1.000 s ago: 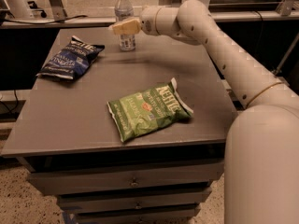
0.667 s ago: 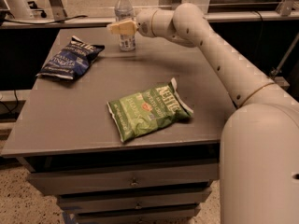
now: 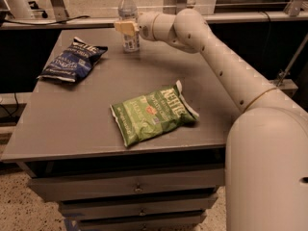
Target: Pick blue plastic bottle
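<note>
The blue plastic bottle [image 3: 128, 19] is a small clear bottle with a white cap and a pale label. It stands upright at the far edge of the grey table [image 3: 72, 124]. My gripper [image 3: 126, 27] reaches in from the right on the white arm. Its tan tip lies in front of the bottle's middle, at label height. The bottle's base rests on the table top.
A dark blue chip bag [image 3: 72, 59] lies at the far left of the table. A green chip bag [image 3: 153, 112] lies near the middle front. My white arm [image 3: 226, 66] crosses above the table's right side. Drawers sit under the table top.
The arm's forearm has swung slightly to the left. The gripper has stayed at the bottle's middle, and the bottle has not moved.
</note>
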Motion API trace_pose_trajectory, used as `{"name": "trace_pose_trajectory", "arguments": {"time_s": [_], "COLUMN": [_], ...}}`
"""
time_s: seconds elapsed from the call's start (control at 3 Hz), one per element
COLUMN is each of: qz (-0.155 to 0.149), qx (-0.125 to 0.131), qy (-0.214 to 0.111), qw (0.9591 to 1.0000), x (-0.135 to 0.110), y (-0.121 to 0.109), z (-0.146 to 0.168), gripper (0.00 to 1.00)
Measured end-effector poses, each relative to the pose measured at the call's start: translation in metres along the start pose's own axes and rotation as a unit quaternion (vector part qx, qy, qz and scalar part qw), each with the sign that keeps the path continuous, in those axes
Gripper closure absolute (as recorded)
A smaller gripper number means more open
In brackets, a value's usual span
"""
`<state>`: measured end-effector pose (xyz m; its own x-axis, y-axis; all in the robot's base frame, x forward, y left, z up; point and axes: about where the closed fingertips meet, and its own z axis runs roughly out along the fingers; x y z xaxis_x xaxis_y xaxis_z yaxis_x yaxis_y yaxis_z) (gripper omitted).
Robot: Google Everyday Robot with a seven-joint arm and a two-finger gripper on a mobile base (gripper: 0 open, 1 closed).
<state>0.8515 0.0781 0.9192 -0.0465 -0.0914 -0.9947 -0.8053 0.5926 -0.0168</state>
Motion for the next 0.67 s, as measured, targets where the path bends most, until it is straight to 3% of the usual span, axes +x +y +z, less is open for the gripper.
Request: {"name": "trace_pose_trajectory", "arguments": {"time_s": [0.33,0.67], "qz": [-0.001,-0.011], "qx": [0.008,0.007], "qy": [-0.008,-0.024], "qw": [0.9999,0.9996], "x": [-0.006,-0.031], "y": [0.001,0.015], "z": [-0.008,-0.033], "gripper": [0.88,1.00]}}
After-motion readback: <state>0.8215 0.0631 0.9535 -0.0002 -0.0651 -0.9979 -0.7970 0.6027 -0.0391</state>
